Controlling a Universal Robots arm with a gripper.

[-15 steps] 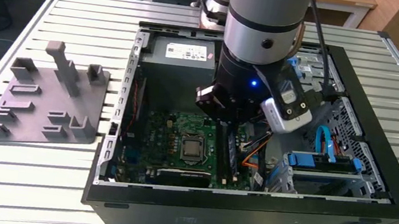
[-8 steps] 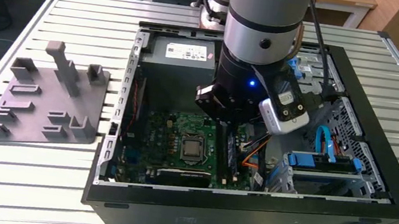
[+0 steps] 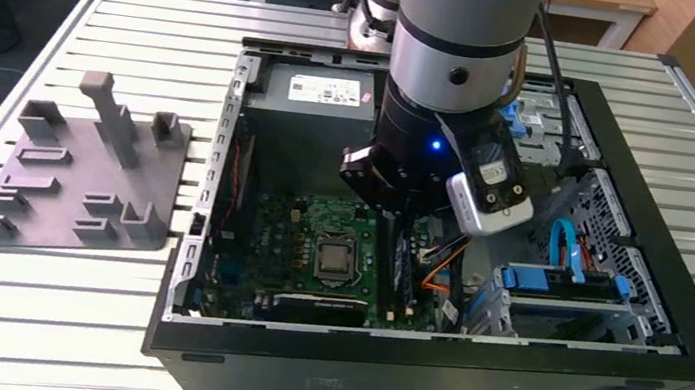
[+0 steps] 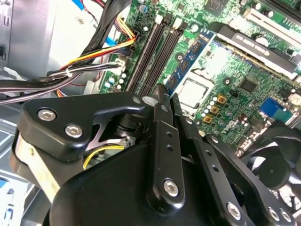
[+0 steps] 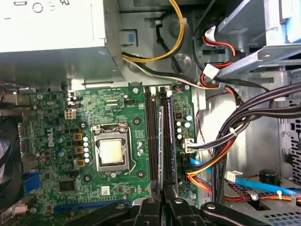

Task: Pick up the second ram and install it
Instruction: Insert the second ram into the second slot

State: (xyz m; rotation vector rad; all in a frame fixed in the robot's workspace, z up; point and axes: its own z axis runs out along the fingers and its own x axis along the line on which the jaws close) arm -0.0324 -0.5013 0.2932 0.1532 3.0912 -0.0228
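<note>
The arm (image 3: 460, 38) comes straight down into the open computer case (image 3: 433, 368), which lies on its side on the slatted worktop (image 3: 141, 27), with the wrist held vertical and the end effector (image 3: 397, 212) low over the motherboard (image 3: 313, 251). In both wrist views the two black fingers (image 5: 148, 212) run forward side by side and meet at the tips, so the end effector (image 5: 162, 201) is clenched on the near end of the second ram (image 5: 162, 141). The stick stands on its long edge, parallel to the black memory slots (image 5: 150, 136) and in line with them, between the processor socket (image 5: 112, 150) on one side and the bundle of black, red and orange cables (image 5: 244, 117) on the other. In the second wrist view the end effector (image 4: 165, 92) points at the board at a slant, and the second ram (image 4: 193, 54) shows its blue face with a pale label, running away from the fingertips (whether its lower edge is fully seated in a slot I cannot tell). In the exterior view the stick (image 3: 401, 263) is a dark strip just below the fingers, towards the exterior view's right of the socket. The grey fixture plate (image 3: 80, 180) sits on the worktop, well apart from the case on the exterior view's left, and the power supply (image 3: 321, 91) lies at the far end of the case
</note>
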